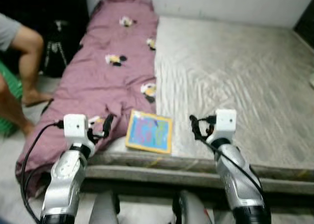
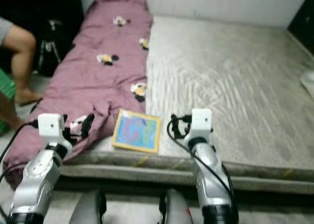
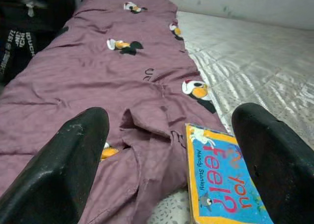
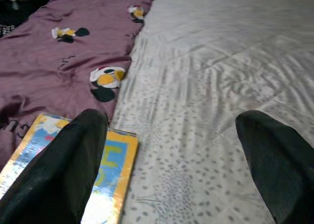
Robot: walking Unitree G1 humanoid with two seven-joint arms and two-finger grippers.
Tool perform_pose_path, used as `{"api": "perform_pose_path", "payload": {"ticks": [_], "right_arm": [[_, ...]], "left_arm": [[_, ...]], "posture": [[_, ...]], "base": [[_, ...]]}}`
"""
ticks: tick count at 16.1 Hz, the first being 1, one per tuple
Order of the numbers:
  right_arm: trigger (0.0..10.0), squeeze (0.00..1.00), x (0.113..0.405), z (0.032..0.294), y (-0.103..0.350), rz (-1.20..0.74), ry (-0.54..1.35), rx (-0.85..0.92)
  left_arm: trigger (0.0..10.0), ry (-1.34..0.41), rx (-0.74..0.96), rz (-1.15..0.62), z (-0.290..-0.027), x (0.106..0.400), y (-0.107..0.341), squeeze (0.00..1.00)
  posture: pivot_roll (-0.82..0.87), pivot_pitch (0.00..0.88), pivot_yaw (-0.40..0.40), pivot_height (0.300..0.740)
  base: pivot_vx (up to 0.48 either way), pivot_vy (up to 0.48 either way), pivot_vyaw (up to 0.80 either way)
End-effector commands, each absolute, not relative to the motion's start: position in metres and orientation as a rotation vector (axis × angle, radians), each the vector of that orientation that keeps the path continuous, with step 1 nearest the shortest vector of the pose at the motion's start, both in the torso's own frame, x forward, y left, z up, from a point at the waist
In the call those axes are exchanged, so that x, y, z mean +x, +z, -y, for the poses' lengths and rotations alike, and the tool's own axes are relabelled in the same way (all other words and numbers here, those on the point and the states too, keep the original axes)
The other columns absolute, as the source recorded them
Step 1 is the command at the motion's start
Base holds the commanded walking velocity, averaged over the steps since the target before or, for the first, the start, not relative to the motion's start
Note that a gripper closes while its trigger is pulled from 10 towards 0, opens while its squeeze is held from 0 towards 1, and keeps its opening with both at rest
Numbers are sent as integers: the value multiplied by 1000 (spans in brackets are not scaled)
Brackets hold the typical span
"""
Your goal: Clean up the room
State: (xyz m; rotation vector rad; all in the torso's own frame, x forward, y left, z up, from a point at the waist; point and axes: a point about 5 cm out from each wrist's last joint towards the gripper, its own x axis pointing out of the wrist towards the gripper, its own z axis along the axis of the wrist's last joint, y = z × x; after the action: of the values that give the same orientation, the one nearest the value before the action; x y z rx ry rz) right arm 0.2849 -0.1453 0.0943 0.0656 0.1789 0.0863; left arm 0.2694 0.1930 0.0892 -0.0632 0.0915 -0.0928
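Observation:
A picture book (image 1: 149, 131) with a yellow border and blue cover lies flat near the front edge of the bed, half on the grey mattress (image 1: 235, 76) and against the edge of a purple cartoon-print blanket (image 1: 113, 71). My left gripper (image 1: 100, 127) hovers open over the blanket's crumpled corner, just left of the book (image 3: 221, 180). To the book's right, my right gripper (image 1: 198, 128) is open above the bare mattress, and the book (image 4: 105, 170) lies beside its one finger. Nothing is between either pair of fingers.
A person's bare legs (image 1: 24, 62) stand on the floor left of the bed, beside a green object (image 1: 12, 86). A black bag (image 1: 56, 47) sits in the dark corner behind them. The bed's front edge (image 1: 196, 165) runs across just below my grippers.

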Motion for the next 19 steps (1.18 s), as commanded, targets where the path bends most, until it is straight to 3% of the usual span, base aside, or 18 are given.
{"api": "perform_pose_path", "payload": {"ticks": [1, 9, 16, 19], "right_arm": [[10000, 0, 285, 146, 94, -185, 77, 67], [10000, 0, 284, 149, 93, -195, 64, 68], [10000, 0, 283, 150, 93, -197, 67, 58], [10000, 0, 283, 150, 93, -194, 73, 58]], "left_arm": [[10000, -102, -63, -85, -194, 268, 90, 0], [10000, -104, -72, -97, -193, 268, 89, 0], [10000, -98, -74, -118, -192, 268, 85, 0], [10000, -84, -73, -131, -192, 270, 84, 0]], "posture": [[-14, 43, -71, 629], [-20, 49, -75, 629], [-24, 53, -80, 629], [-29, 56, -82, 594]], "base": [[281, 0, 0], [306, 0, 0], [69, 0, 0], [0, 0, 0]]}}
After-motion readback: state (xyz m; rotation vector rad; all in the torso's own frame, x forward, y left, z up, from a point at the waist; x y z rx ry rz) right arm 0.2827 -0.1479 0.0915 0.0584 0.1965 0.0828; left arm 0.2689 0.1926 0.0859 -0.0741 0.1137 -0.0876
